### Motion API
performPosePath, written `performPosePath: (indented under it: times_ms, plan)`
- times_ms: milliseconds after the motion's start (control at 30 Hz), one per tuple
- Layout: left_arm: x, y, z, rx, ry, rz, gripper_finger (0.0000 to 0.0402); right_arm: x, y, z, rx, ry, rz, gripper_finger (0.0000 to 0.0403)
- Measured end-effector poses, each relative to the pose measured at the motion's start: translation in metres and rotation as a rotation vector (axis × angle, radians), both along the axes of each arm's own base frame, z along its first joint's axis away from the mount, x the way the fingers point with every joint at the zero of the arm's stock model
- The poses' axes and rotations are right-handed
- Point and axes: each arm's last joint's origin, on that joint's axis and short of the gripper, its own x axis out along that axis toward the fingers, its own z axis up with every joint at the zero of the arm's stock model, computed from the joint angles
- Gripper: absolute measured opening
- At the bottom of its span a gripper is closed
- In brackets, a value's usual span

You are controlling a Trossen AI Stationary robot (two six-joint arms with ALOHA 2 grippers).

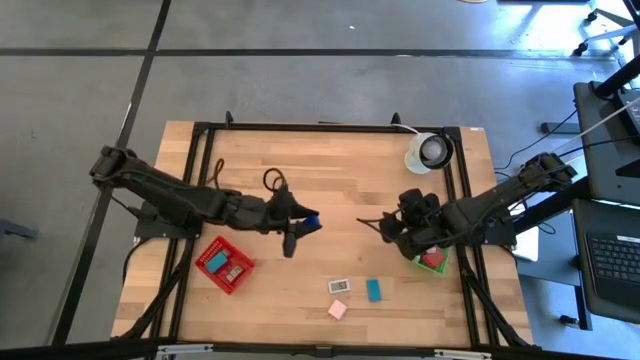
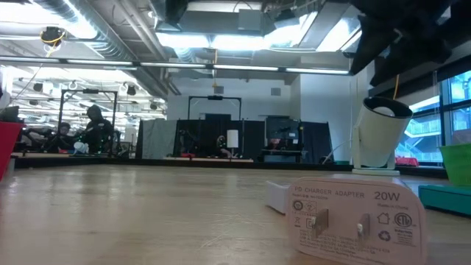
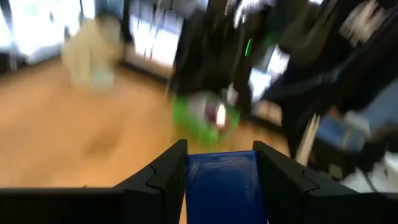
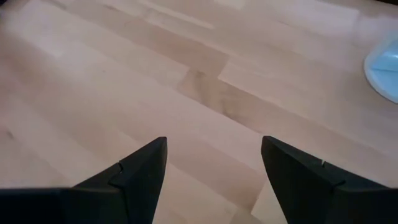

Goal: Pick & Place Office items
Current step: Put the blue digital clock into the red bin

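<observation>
**Left arm carrying blue block**

Holding a blue block [image 1: 313, 218], the left gripper [image 1: 310, 220] sits mid-frame in high view; right gripper [image 1: 375, 224] centre-right, empty. Red basket [image 1: 224, 265] lower left, green basket [image 1: 431, 260] right; white [image 1: 338, 287], teal [image 1: 374, 290], pink [image 1: 337, 310] pieces at bottom centre.

Low view: pink charger adapter [image 2: 358, 218] lower right.

Left wrist: fingers [image 3: 163, 175] clamp block both sides.

Right wrist: fingers [image 4: 142, 169] spread apart, nothing betw. them, bare table [image 4: 186, 81] below.
</observation>
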Motion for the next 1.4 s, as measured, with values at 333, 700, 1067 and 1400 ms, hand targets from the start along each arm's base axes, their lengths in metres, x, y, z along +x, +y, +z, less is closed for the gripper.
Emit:
performPosePath:
  times_ms: [333,700,1067,1400]
  plan:
    - [-0.063,-0.004,-0.021,-0.207,0.554,-0.131,0.0156,0.009,-0.019,0.001,0.011,-0.024,-0.095,0.0263]
    - [-0.115,-0.047,-0.058,-0.226,0.917,-0.227,0.0156,0.018,-0.032,0.002,0.033,-0.078,-0.161,0.0263]
    - [-0.138,-0.041,-0.112,-0.138,1.059,-0.202,0.0156,0.024,-0.043,0.003,0.044,-0.113,-0.216,0.0263]
    - [-0.141,-0.038,-0.130,-0.071,1.039,-0.259,0.0163,0.025,-0.049,0.003,0.030,-0.098,-0.222,0.0263]
